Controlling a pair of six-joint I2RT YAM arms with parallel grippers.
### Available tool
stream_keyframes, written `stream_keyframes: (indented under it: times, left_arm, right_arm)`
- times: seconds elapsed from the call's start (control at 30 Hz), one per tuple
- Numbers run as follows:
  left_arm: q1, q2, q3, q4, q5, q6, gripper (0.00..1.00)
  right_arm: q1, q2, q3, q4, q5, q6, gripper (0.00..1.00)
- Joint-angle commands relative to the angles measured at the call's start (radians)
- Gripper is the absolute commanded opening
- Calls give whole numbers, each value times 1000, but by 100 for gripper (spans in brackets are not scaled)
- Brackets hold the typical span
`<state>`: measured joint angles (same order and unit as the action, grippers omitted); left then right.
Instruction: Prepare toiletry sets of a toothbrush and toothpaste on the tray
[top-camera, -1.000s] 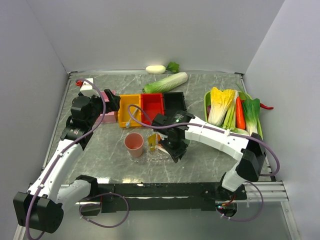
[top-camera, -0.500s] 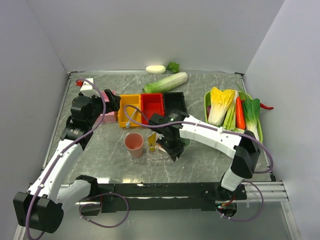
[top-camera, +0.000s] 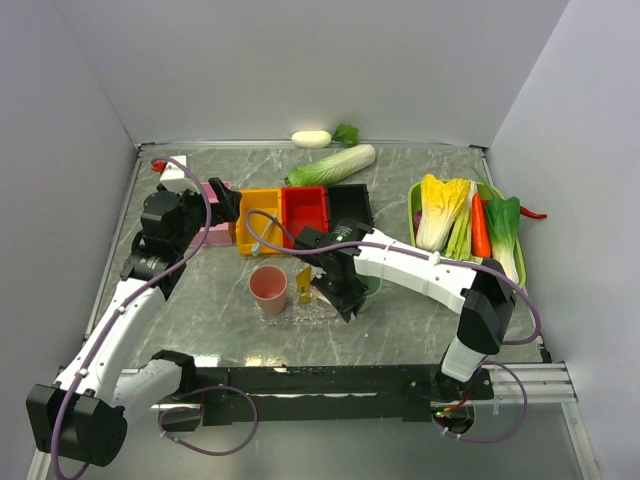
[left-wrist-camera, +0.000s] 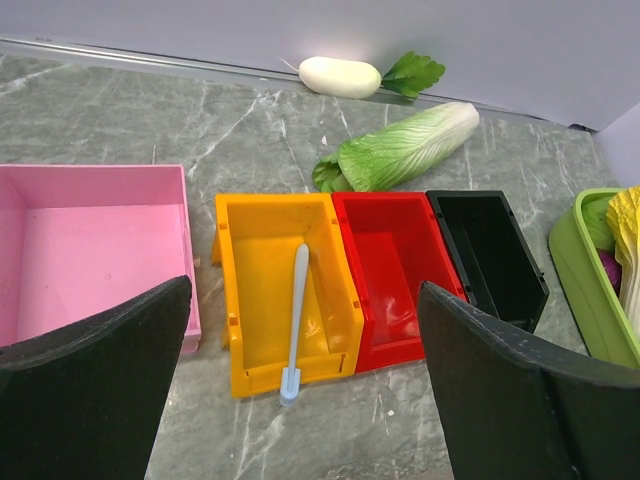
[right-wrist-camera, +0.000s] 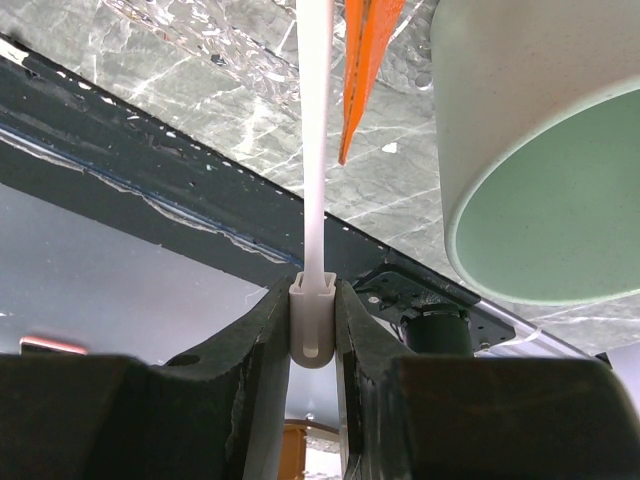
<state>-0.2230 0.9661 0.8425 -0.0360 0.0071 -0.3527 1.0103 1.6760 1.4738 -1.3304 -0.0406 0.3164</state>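
toothbrush (right-wrist-camera: 317, 150) pinched in right fingers (right-wrist-camera: 262, 345), at tray (right-wrist-camera: 205, 35)

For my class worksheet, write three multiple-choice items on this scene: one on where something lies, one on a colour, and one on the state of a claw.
1. Where does the loose toothbrush lie?
A. in the pink bin
B. in the yellow-orange bin
C. in the pink cup

2. What colour is the bin beside the black bin?
A. red
B. blue
C. white

3. The right claw is
A. open and empty
B. shut on a white toothbrush
C. out of sight

Key:
1 B: the left wrist view shows it lying in that bin, with one end past the near wall.
2 A: it is plainly red.
3 B: the right wrist view shows the capped head end pinched between the fingers.
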Motion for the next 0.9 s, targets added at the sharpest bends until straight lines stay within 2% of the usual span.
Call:
stream_keyframes:
  times: [0.0,0.27,0.53,0.67,0.87]
  left_arm:
    - [4,-7,47,1,18,8,99]
    - [2,-7,47,-1,19,9,99]
    - [4,-6,47,-1,19,12,99]
    - [4,-4,47,1,19,8,99]
    - [4,16,36,13,16,11,100]
  right_arm:
    - [-9,1,52,-115,27,3,27]
    - [-9,-7,56,-110,31,9,43]
    - [-9,-27,63,-112,31,16,51]
    - [-9,-39,83,-116,31,20,61]
    - [-9,-82,153,-153,25,16,68]
